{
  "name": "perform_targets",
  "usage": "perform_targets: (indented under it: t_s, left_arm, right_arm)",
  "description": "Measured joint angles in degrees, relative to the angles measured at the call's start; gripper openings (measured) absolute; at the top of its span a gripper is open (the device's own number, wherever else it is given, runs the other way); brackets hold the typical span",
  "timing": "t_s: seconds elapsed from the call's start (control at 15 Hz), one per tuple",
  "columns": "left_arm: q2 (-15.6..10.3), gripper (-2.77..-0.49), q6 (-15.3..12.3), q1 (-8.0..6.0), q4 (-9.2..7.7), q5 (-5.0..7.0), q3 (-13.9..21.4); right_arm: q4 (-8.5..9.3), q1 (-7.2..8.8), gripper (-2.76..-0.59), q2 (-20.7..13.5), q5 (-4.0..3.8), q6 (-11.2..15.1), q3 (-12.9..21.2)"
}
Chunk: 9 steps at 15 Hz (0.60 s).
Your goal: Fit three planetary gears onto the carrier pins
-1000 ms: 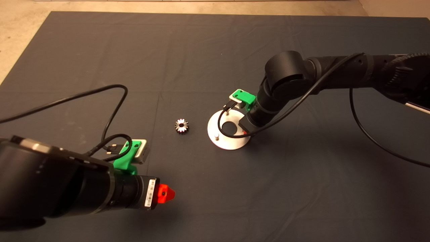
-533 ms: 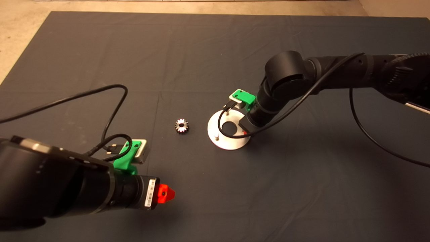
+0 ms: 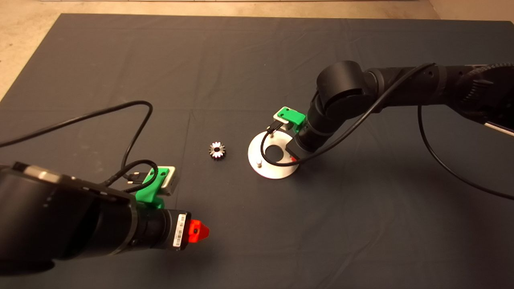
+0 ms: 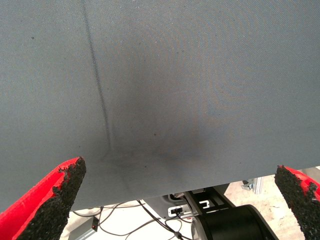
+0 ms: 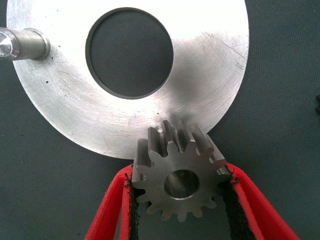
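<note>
The gear (image 5: 181, 186) you are carrying sits pinched between the right gripper (image 5: 182, 200) pads, one pad on each side of its toothed rim, bore facing the wrist camera, hanging just over the near edge of the silver disc (image 5: 210, 65). Beyond the gripper, across the disc's central hole, one carrier pin (image 5: 25, 44) stands upright; in the head view two pins (image 3: 259, 163) show bare, and the arm hides where the third should be. A second gear (image 3: 217, 150) lies flat on the dark mat, off to the side of the disc, away from your right arm. Your left gripper (image 3: 198, 231) waits low over the mat with its fingers (image 4: 60, 192) spread wide, nothing between them. The risk from here is likely misalignment: if the bore is not centred over a pin, the gear may catch on the pin's top, tilt, and slip out of the pads, or the push may shove the loose disc across the tabletop.
</note>
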Motion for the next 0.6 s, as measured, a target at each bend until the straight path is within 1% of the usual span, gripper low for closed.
perform_targets:
  t_s: [0.2, 0.6]
  left_arm:
    - [0.0, -0.51, 0.0, 0.0, 0.0, 0.0, 0.0]
    - [0.0, -0.51, 0.0, 0.0, 0.06, 0.0, 0.0]
  right_arm:
    - [-0.02, 0.0, -2.44, -0.02, 0.01, -0.78, 0.09]
    - [-0.49, -0.23, -2.44, -0.37, -0.05, -0.97, 1.51]
